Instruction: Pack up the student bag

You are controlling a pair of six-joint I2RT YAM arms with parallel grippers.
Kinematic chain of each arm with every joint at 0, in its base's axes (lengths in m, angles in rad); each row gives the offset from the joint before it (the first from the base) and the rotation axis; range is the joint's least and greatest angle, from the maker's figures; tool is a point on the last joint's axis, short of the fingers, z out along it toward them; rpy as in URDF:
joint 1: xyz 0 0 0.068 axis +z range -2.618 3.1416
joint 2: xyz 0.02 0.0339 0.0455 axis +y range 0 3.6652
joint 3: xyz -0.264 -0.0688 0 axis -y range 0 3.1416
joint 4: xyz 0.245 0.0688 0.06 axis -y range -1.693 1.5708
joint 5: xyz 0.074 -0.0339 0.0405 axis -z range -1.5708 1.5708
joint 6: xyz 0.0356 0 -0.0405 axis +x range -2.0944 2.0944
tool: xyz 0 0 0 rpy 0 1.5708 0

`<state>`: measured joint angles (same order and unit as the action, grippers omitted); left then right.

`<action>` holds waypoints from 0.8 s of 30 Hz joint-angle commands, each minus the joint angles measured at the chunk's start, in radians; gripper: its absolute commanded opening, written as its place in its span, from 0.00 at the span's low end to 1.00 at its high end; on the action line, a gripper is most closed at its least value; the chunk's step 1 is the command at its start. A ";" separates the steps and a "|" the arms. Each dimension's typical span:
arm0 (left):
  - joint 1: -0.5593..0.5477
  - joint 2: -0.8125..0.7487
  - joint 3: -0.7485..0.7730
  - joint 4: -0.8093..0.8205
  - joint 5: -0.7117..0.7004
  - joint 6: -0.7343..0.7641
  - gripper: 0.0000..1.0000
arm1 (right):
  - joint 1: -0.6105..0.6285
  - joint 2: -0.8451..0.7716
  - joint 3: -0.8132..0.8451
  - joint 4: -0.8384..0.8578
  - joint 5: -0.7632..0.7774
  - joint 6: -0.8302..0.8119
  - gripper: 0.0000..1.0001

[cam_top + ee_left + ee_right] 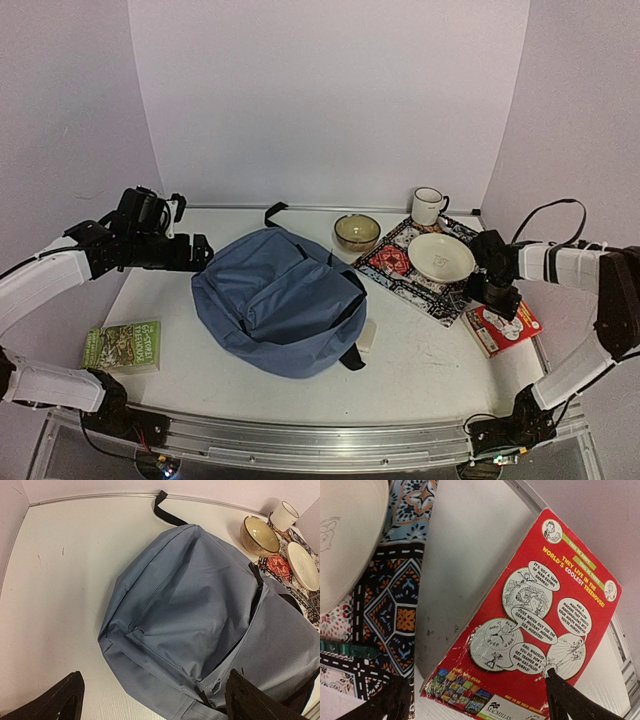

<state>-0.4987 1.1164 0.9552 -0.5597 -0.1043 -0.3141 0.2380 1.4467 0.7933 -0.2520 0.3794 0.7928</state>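
**Tool state.** The left gripper [192, 252] hung over the far-left flank of the student bag [280, 300] with its jaws spread wide and nothing between them. The right gripper [480, 705] was also open and empty. It was poised low over the far end of a red book [530, 625], with one finger to either side of it.

**Location of the bag.** The bag lay flat at the middle of the table [420, 370], front pocket uppermost. It was well apart from the red book and from a green book [122, 345] at the near left.

**Hazards.**
- The red book lay flat and thin under a glossy cover, so closing jaws could skid off it or scrape the table without lifting it.
- The book sat just beside a patterned mat [395, 605] that carried a white dish [441, 257]. A finger catching the mat's edge could drag the dish.
- The bag was soft and collapsed. Whether its main zip stood open could not be told for certain. A dark gap showed along one side of the front panel in the left wrist view. A book pushed against slack fabric would likely shove the bag rather than enter it, unless the left arm held the mouth open.

**Orientation.** The bag's long axis ran diagonally, from the far side of the table toward the near right. Its top, marked by the dark gap, pointed to the right. Its base faced the left side of the table.
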 commanded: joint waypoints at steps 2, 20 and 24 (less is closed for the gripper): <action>0.000 -0.045 -0.013 0.051 0.039 0.023 1.00 | -0.027 0.119 0.095 -0.077 0.051 0.038 0.89; 0.000 -0.072 -0.021 0.065 0.083 0.018 0.99 | -0.045 0.295 0.087 -0.124 -0.006 0.071 0.59; 0.000 -0.076 -0.022 0.068 0.088 0.017 0.99 | -0.046 0.256 0.049 -0.131 -0.010 0.071 0.42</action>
<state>-0.4988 1.0645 0.9398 -0.5380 -0.0343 -0.3099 0.2005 1.7256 0.9040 -0.2731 0.4011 0.8484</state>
